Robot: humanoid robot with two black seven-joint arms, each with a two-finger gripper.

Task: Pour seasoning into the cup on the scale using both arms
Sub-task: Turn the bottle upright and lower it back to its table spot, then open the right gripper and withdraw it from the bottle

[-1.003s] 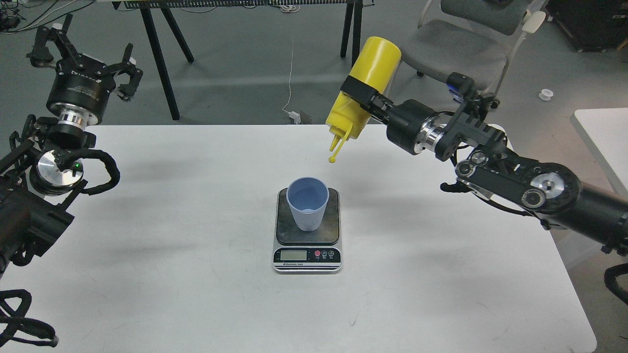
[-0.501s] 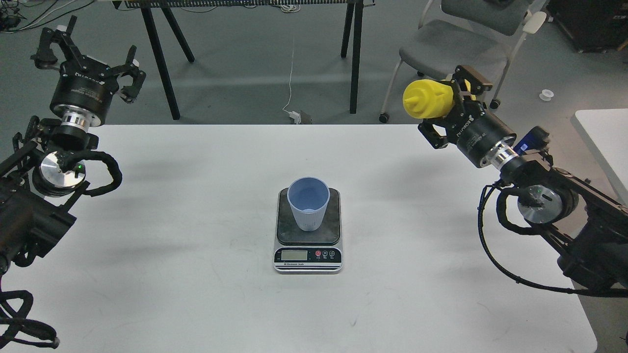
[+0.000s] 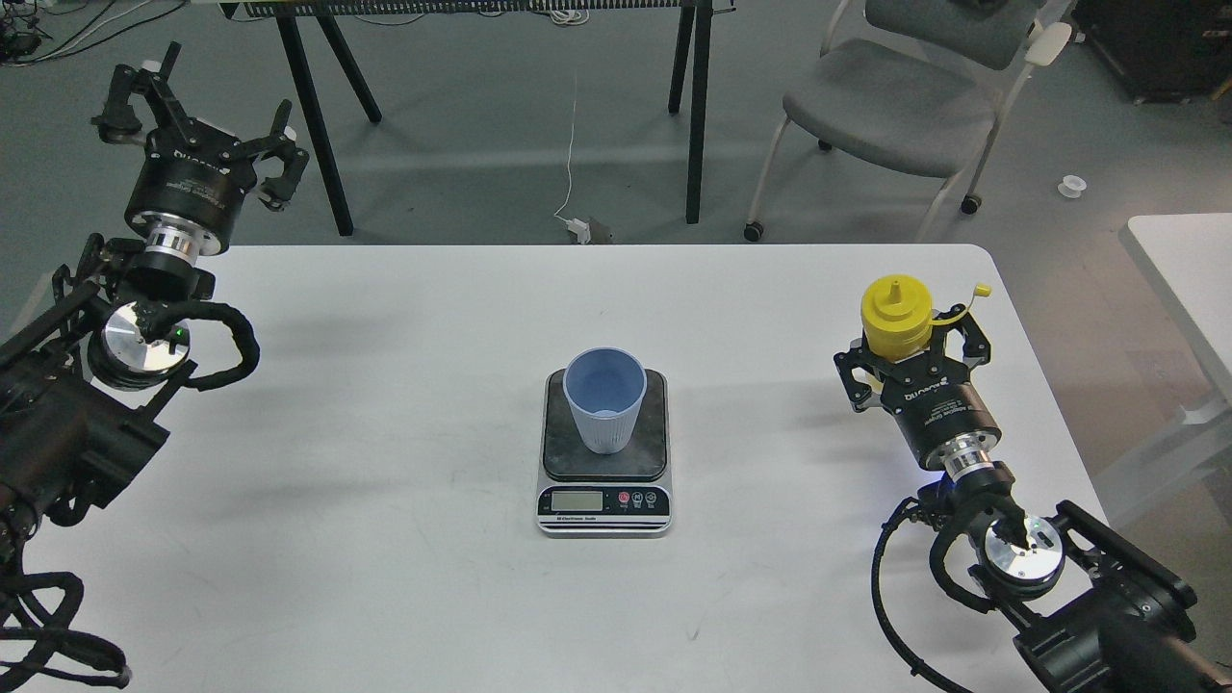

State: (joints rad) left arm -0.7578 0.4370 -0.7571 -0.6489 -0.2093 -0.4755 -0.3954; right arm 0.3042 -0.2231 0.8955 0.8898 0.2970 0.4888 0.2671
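Note:
The light blue ribbed cup (image 3: 604,399) stands upright on the dark platform of the silver scale (image 3: 560,452) at the table's middle. The yellow seasoning bottle (image 3: 895,308) is held upright above the right side of the table, nozzle up, its small cap hanging out to the right on its tether. My right gripper (image 3: 907,339) is closed around the bottle's body from the near side. My left gripper (image 3: 205,114) is open and empty, held high beyond the table's far left corner.
The white table (image 3: 385,577) ends just right of the bottle. A grey chair (image 3: 895,96) and black table legs (image 3: 313,125) stand behind the far edge. A second white table (image 3: 1184,269) is at the far right.
My right arm swung the bottle from tipped over the cup, back to the right, turned it upright and brought it down over the table's right side. The left gripper shifted slightly right.

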